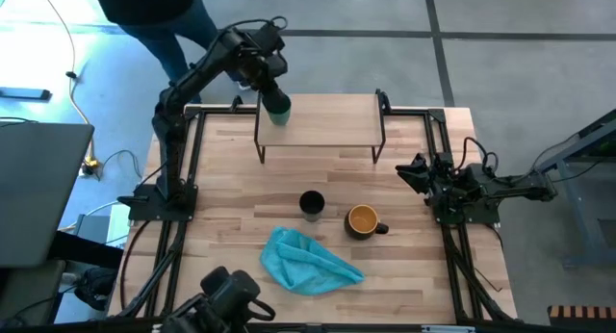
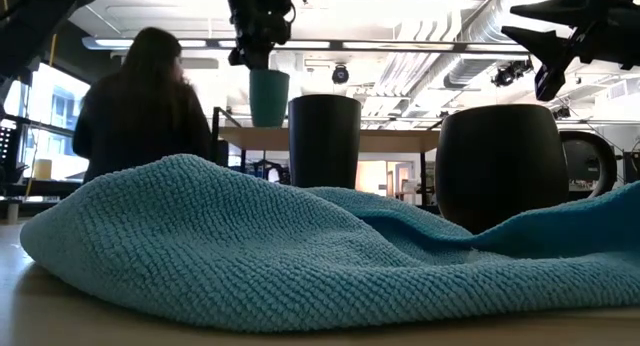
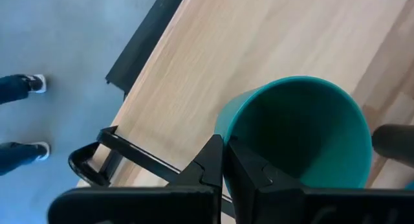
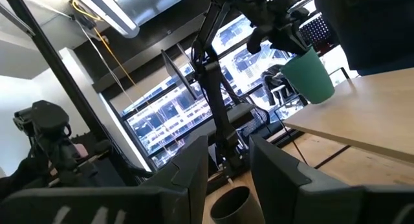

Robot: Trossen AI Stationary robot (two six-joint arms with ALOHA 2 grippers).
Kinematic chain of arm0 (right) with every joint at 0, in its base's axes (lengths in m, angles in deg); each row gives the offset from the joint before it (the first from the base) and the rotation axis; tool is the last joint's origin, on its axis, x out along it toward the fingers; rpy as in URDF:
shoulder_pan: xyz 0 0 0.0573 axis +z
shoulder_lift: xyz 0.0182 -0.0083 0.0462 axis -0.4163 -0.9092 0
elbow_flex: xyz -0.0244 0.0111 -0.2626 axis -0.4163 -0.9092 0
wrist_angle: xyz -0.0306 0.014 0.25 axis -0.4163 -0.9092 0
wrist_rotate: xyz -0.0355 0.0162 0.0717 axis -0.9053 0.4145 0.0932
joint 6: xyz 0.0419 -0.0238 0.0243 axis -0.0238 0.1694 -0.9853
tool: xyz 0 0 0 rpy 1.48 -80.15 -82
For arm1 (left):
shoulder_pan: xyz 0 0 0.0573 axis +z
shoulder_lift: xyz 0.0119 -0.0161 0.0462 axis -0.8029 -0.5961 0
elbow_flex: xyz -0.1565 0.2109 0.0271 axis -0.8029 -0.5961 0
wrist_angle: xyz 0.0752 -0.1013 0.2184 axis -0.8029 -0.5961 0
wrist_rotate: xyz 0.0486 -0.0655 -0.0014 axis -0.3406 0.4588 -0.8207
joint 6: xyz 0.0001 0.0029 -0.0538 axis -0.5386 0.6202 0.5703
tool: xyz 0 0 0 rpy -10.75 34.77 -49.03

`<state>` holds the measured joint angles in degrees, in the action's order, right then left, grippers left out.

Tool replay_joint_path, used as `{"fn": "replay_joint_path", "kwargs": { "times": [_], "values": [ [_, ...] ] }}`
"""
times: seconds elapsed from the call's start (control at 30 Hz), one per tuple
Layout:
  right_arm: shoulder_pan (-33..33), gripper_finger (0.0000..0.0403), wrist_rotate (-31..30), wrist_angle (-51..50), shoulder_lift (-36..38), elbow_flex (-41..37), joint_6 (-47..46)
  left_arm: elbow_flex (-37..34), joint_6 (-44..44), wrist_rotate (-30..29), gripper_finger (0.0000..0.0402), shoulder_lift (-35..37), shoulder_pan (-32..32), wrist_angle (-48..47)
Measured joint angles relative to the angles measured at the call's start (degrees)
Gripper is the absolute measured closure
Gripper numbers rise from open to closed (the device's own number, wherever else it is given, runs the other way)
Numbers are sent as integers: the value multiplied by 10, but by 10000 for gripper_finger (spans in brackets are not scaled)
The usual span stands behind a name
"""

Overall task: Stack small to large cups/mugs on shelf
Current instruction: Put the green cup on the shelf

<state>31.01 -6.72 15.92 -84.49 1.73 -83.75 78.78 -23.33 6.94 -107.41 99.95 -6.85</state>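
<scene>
Blue knitted cloth [image 2: 300, 246] hides both cup bases; left gripper [image 3: 223, 160] apparently clenched on small green plastic cup's [image 3: 304, 130] rim, over light-wood shelf's [image 1: 327, 126] left edge.

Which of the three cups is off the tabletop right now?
The small green cup, gripped at its rim by the left gripper over the shelf. The black cup and orange-lined mug stand on the table.

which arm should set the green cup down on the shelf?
Left. The left gripper is shut on the green cup's rim, holding it above the shelf's left end. The right gripper sits open and empty beside the shelf's right end, away from the cup.
</scene>
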Motion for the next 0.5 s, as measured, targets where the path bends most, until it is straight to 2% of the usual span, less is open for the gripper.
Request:
{"fn": "replay_joint_path", "kwargs": {
  "times": [0.5],
  "values": [
    [0, 299, 3, -2, 0, 0, -2, -1, -7, 3, 402, 0, -1, 29]
  ]
}}
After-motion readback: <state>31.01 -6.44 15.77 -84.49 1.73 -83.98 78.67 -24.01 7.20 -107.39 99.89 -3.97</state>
